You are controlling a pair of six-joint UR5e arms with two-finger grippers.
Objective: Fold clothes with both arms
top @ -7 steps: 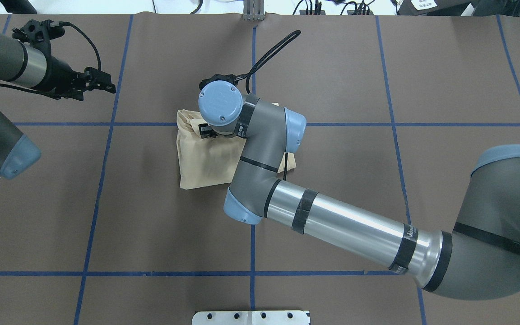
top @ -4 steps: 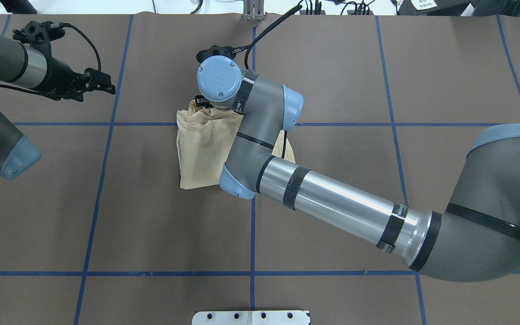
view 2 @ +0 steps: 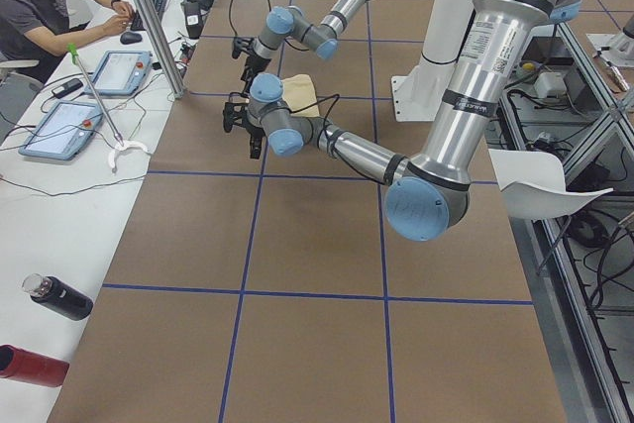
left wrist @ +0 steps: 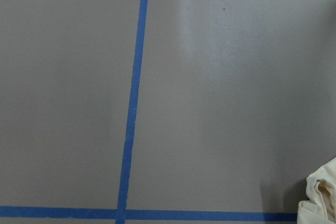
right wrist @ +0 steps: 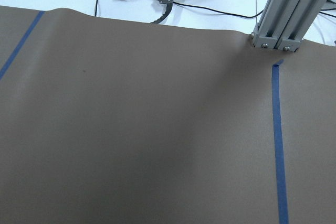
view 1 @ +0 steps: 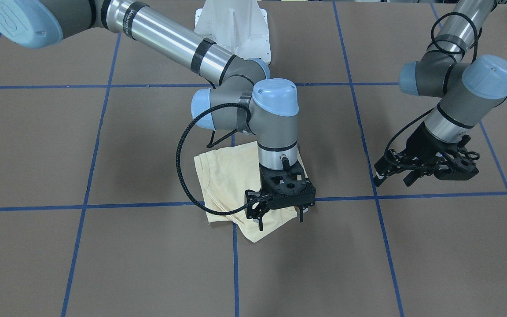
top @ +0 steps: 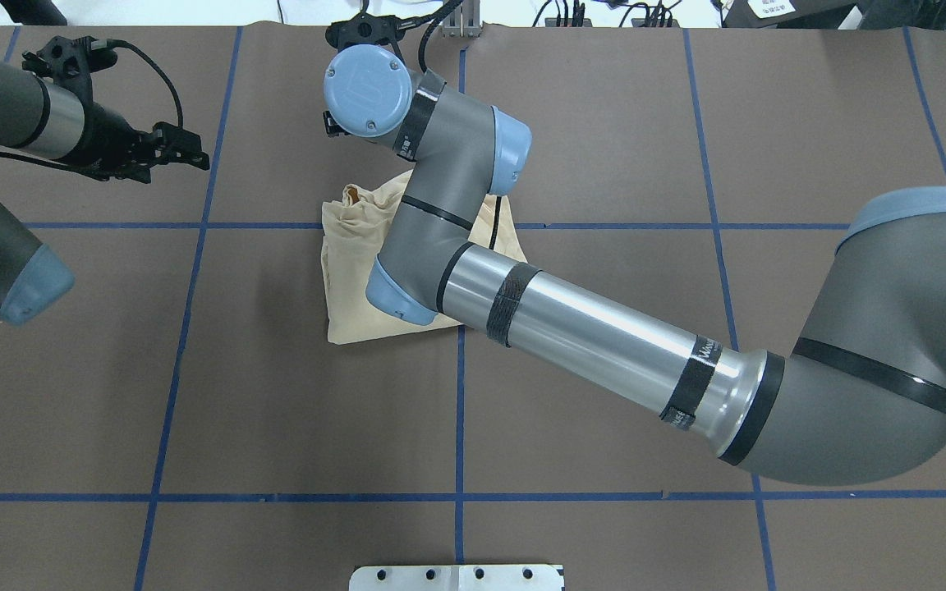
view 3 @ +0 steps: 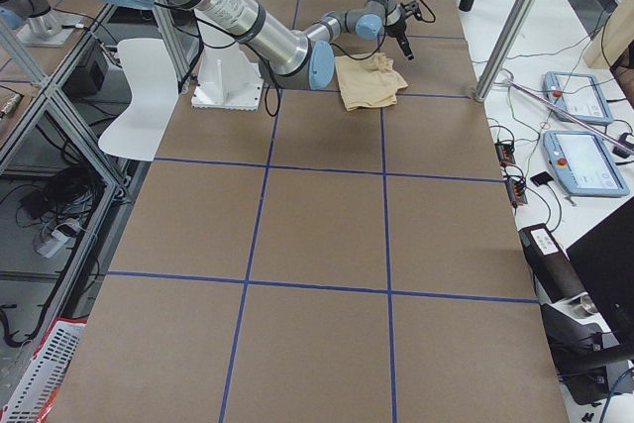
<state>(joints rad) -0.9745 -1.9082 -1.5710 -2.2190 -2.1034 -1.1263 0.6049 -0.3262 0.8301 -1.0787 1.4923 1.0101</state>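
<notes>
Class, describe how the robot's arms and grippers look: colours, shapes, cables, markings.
The right arm and left arm are silver tubes with grey joints, round light-blue caps and black bands. A black cable loops at each wrist. The right gripper and left gripper are black, skeletal, two-fingered.

Pale cream shirt point(top: 351, 283), folded small, rumpled, flat beneath the right arm point(top: 588, 332); left arm point(top: 5, 123) well apart.

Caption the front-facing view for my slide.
Open right gripper hovers near the edge of the folded cream shirt; left gripper hangs off to the side.
</notes>
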